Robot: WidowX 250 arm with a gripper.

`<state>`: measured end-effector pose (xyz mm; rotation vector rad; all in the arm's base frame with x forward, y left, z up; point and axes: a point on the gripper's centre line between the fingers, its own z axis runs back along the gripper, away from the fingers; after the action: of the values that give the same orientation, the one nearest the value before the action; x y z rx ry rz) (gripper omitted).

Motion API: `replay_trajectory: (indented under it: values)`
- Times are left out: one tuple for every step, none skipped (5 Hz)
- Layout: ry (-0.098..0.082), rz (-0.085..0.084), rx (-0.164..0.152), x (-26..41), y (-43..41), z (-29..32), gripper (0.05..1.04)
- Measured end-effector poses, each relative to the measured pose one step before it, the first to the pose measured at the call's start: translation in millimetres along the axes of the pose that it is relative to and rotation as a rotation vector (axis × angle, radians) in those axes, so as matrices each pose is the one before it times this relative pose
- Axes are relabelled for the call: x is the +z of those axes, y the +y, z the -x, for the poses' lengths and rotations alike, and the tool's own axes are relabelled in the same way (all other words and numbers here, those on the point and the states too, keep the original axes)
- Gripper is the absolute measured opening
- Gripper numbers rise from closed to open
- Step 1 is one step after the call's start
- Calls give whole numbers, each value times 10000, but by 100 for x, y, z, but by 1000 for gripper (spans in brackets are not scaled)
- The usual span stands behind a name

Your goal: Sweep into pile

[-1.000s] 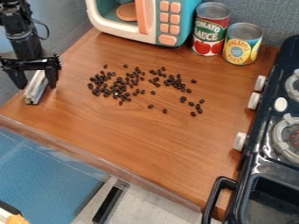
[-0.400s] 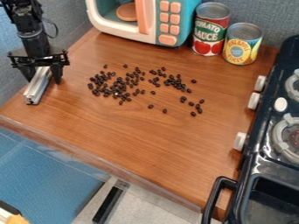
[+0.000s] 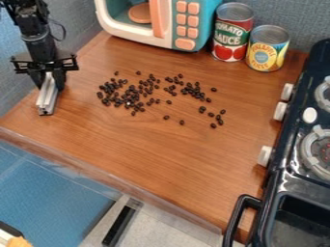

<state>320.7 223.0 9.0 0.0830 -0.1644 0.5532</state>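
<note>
At the far left of a brown wood-look counter [image 3: 161, 159], a black robot gripper [image 3: 50, 86] hangs down with its jaws drawn in on a silvery metal bar [image 3: 47, 99]. The bar passes between the two fingers and slants down toward the near side, its near end low over the counter or on it; which of the two cannot be told.

To the right of the bar, and apart from it, many small dark beans [image 3: 132, 95] lie loose on the far half of the counter. They are thickest on the left of the scatter, with a smaller cluster just to its right. A few lie farther right and nearer, spaced out singly and in small groups.

Behind the beans, at the far edge, stands a teal and white toy microwave [image 3: 205, 24] with orange buttons. Just to its right are two upright cans: a red and green one with tomatoes pictured [image 3: 233, 34], and a shorter yellow and blue one [image 3: 267, 52]. Along the right side is a black toy stove [image 3: 274, 178] with pale knobs [image 3: 280, 111] facing the counter.
</note>
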Motion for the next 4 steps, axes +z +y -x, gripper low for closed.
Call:
replay_trajectory:
  values:
    - [26,-30,-116,-94,-527,588,397]
    - [-99,-41,-50,39,-491,206,397]
    - [-36,-117,-83,25,-844,64,397]
    - [58,-28,-181,33,-1523,1,397]
